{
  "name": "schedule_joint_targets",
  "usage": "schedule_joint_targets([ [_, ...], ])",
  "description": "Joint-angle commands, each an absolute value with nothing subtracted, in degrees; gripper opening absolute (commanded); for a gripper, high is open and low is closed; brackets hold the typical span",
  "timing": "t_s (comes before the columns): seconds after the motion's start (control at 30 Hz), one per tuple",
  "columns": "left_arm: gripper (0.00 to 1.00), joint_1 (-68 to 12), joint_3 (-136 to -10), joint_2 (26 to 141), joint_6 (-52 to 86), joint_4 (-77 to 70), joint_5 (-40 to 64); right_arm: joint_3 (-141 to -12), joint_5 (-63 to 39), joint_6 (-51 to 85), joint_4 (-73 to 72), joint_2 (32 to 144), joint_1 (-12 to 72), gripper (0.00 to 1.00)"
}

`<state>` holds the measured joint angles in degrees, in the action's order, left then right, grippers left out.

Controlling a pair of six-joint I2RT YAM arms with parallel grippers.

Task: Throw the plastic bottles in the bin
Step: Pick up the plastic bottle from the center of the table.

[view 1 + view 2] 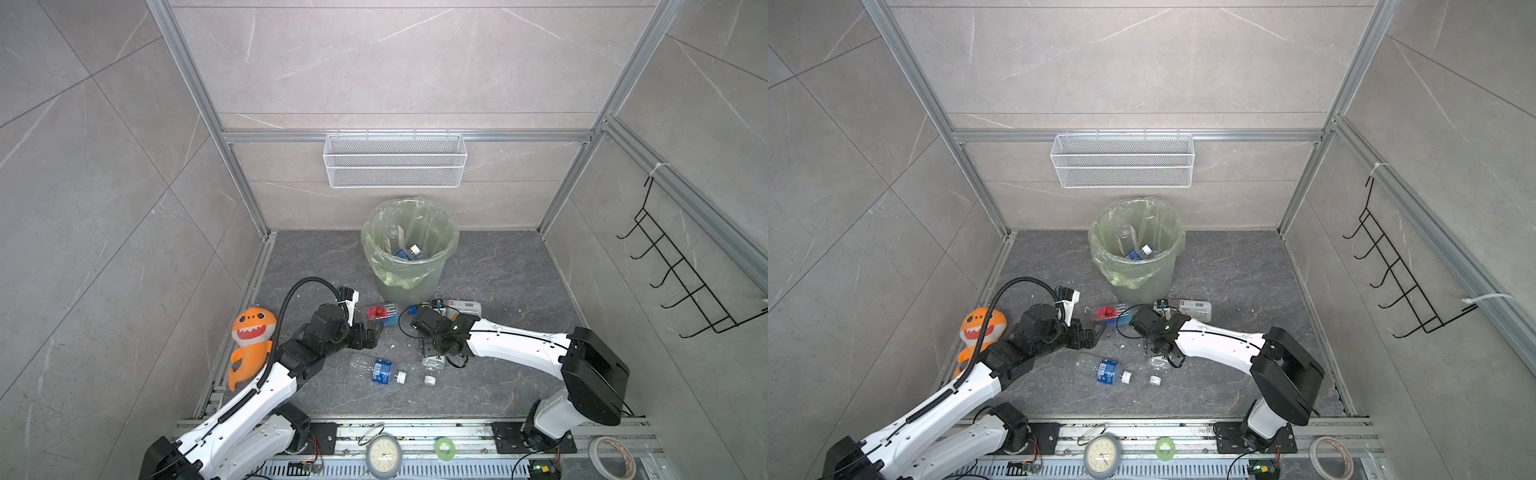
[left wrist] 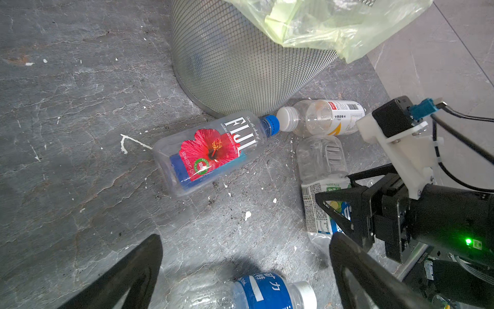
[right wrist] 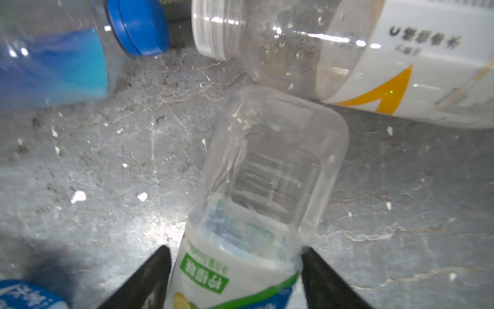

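- Round silver wire-mesh bin [image 1: 409, 286], lined with a translucent pale green bag: upright at the back of the dark floor, with a few clear bottles [image 1: 405, 251] inside.
- Clear bottle with red flower label and blue cap [image 2: 211, 152]: on its side at the bin's foot.
- Clear bottle with white label and white cap [image 2: 320, 117]: on its side, its cap beside the blue cap.
- Clear bottle with green-and-white label [image 3: 267, 174]: lying on the floor.
- Right gripper [image 3: 235, 250]: jaws straddle that label, close against it; whether they press it cannot be told.
- Left gripper [image 2: 246, 236]: jaws spread wide, empty, above a blue-labelled clear bottle [image 1: 378, 371] lying on the floor.
- Orange plush shark [image 1: 251, 340]: by the left wall.
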<state>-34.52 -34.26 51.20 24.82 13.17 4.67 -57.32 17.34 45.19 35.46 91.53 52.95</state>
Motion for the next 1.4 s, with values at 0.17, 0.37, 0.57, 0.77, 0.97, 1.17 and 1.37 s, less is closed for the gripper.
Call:
schedule_joint_targets([
  [0.17,1.00,-35.3,-34.7,53.5,25.8,9.9,5.4,-56.6,16.8,42.9,37.4,91.6,52.8,0.92],
  [0.37,1.00,-35.9,-34.6,53.9,25.7,9.7,4.9,-57.2,15.4,42.2,36.0,93.7,52.8,0.86],
  [0.57,1.00,-36.0,-34.1,53.5,25.8,9.8,4.7,-56.5,14.1,41.5,35.8,94.4,52.7,0.77],
  [0.77,1.00,-36.2,-34.1,54.3,25.7,9.1,4.9,-55.1,13.8,41.1,35.6,94.0,52.9,0.79],
  [0.97,1.00,-36.6,-34.4,55.8,25.8,8.1,5.1,-54.0,13.4,40.8,34.2,92.4,53.3,0.74],
  [1.17,1.00,-37.0,-34.2,55.8,25.6,8.5,4.8,-50.6,13.6,40.0,31.0,86.5,54.2,0.60],
  [1.37,1.00,-38.1,-34.2,55.9,25.2,9.1,4.4,-46.9,14.4,37.4,28.1,78.5,55.6,0.59],
])
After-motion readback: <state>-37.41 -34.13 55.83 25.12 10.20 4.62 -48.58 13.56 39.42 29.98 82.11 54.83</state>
